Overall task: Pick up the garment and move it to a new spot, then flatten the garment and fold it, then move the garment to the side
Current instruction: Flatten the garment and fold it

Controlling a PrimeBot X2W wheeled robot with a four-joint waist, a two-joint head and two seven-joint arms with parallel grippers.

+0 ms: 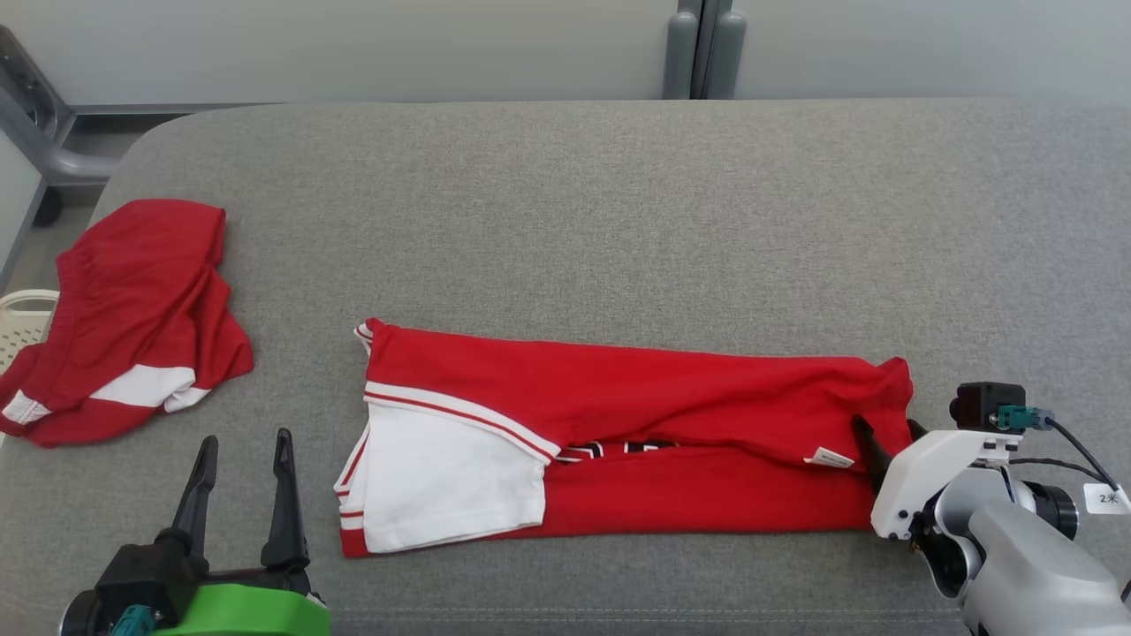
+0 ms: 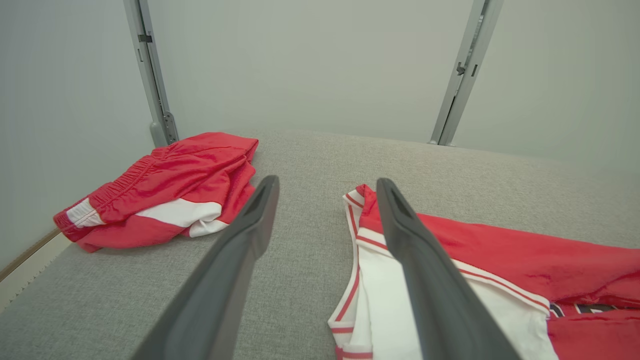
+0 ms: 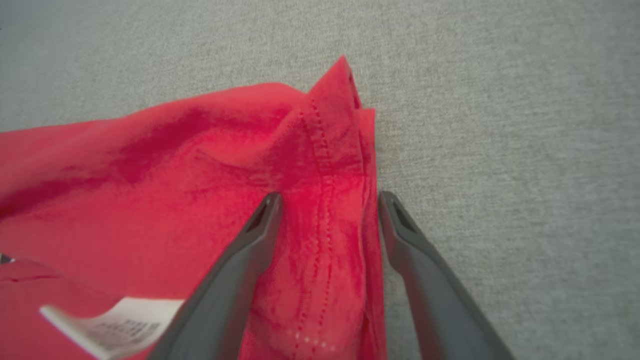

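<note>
A red sports jersey (image 1: 618,415) lies near the front middle of a grey cushioned surface (image 1: 618,194); everything here is placed from it. Well to the jersey's left, a crumpled pair of red shorts (image 1: 132,309) with white panels sits at the surface's edge, with a pale basket (image 1: 22,322) just beyond. Between the shorts and the jersey, nearer the front, the left claw (image 1: 246,437) stands with its fingers spread wide, holding nothing and clear of the cloth. At the jersey's right end, the right claw (image 3: 328,197) is also spread wide. One finger is over the red cloth and the other just off the hem, so it straddles the stitched edge without pinching it.

The step in hand looks like the fold: the jersey is flattened and its long sides appear turned inward, making a narrow strip. The next move probably calls for the right claw to close on the layered hem, catch every layer, and lift and tug that end.

From left to right, the jersey shows a white sleeve (image 1: 442,481) trimmed in red and white stripes, a sliver of dark lettering at the centre, softly wrinkled plain red cloth, a small white care label (image 1: 829,458), and a rumpled, peaked corner.
</note>
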